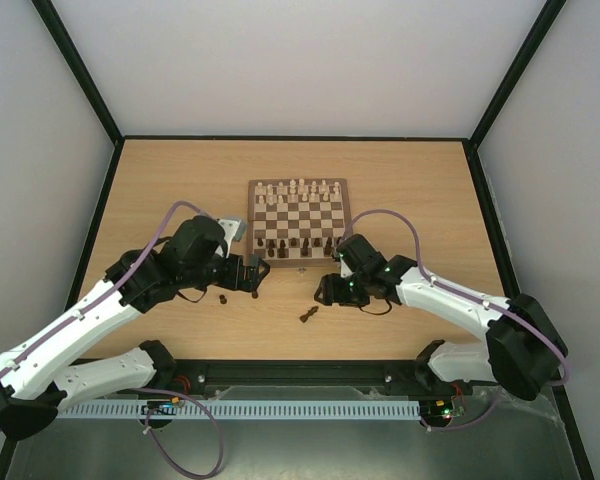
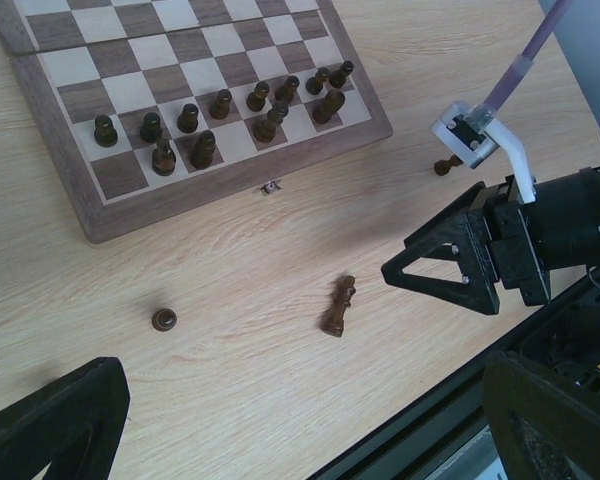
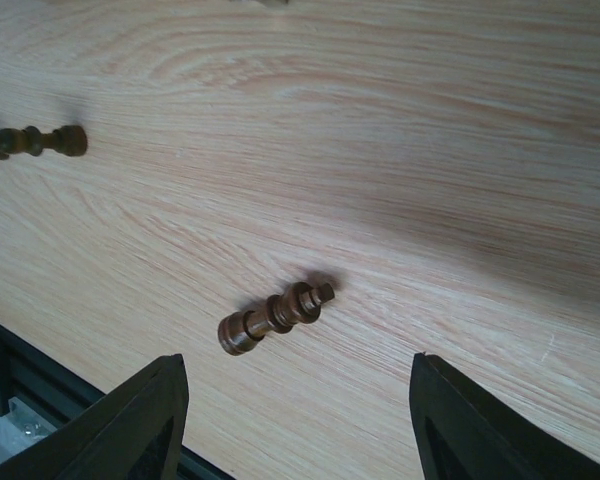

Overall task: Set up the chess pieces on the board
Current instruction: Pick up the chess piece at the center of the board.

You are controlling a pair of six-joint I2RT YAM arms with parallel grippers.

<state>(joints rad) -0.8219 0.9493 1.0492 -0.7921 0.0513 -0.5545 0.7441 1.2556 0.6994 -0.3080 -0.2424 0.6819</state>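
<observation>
The board (image 1: 346, 214) lies mid-table, cream chess pieces (image 1: 298, 190) on its far rows and dark ones (image 1: 298, 243) on its near rows. A dark piece (image 1: 308, 316) lies on its side on the table in front of the board; it also shows in the left wrist view (image 2: 338, 306) and the right wrist view (image 3: 276, 317). My right gripper (image 1: 323, 290) is open and empty just above it (image 3: 298, 400). A second small dark piece (image 1: 223, 298) sits to the left (image 2: 164, 319). My left gripper (image 1: 258, 275) is open and empty beside it (image 2: 305, 400).
A third dark piece (image 2: 443, 166) stands on the table off the board's near right corner. The right gripper's fingers (image 2: 450, 265) show in the left wrist view. The table's black front edge (image 2: 430, 430) runs close below the lying piece.
</observation>
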